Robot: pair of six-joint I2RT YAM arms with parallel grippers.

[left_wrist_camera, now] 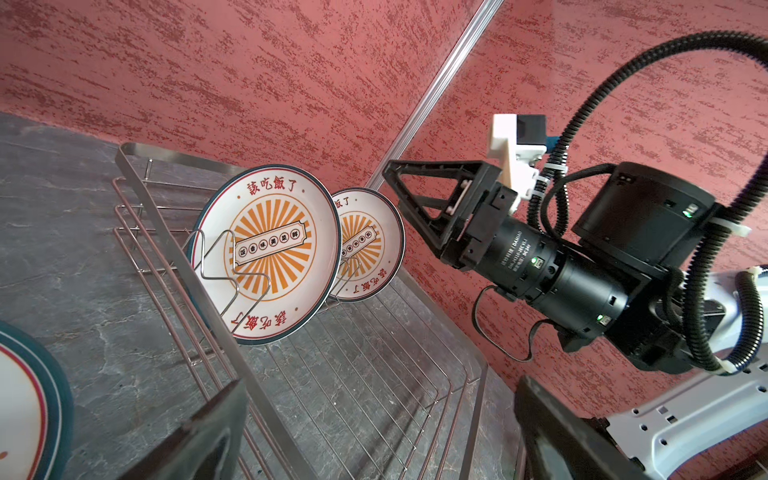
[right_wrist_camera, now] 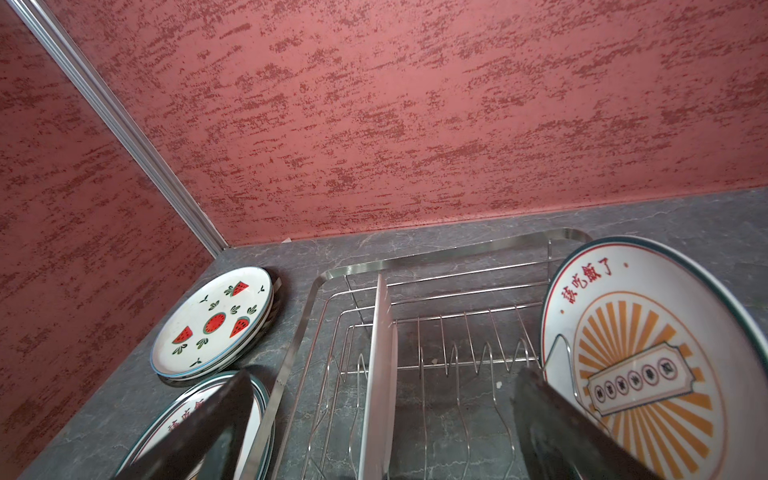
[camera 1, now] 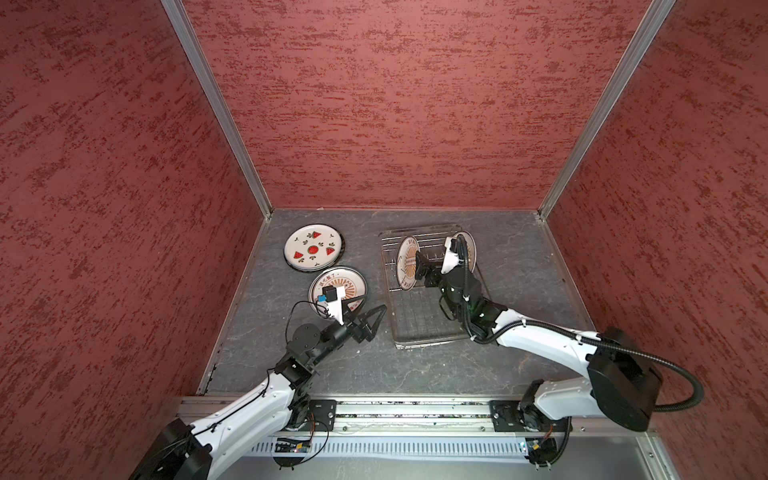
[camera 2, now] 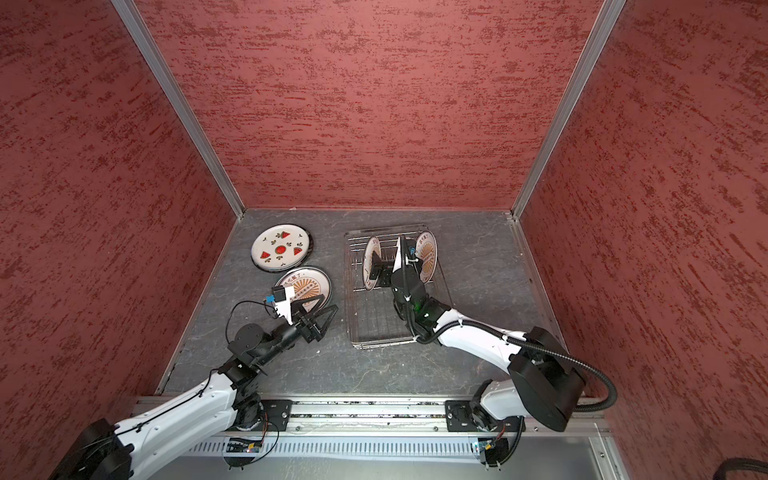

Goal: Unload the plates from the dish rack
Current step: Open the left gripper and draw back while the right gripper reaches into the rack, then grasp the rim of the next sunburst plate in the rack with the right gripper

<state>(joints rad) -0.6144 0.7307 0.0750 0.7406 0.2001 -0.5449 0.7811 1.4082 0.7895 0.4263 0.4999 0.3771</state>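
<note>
With the right end effector (right_wrist_camera: 386, 372) released and straddling the edge-on plate (right_wrist_camera: 381, 332), 1 of 2 standing in the dish rack (right_wrist_camera: 415, 259), centre it deep between the jaws, clench firmly, then lift straight up clear of the prongs (right_wrist_camera: 457, 361).

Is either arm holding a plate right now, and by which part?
Nothing yet. The right gripper straddles an upright plate at its rim, jaws open; the left gripper is empty.

Table sunburst plate (camera 1: 356, 286): partly covered by left wrist camera mount (camera 1: 332, 300); rack plate (right_wrist_camera: 380, 374): edge-on in right wrist view, pattern visible in other views; lower plates (right_wrist_camera: 269, 320) beneath watermelon plate (camera 1: 313, 249): rims only, count indeterminate.
</note>
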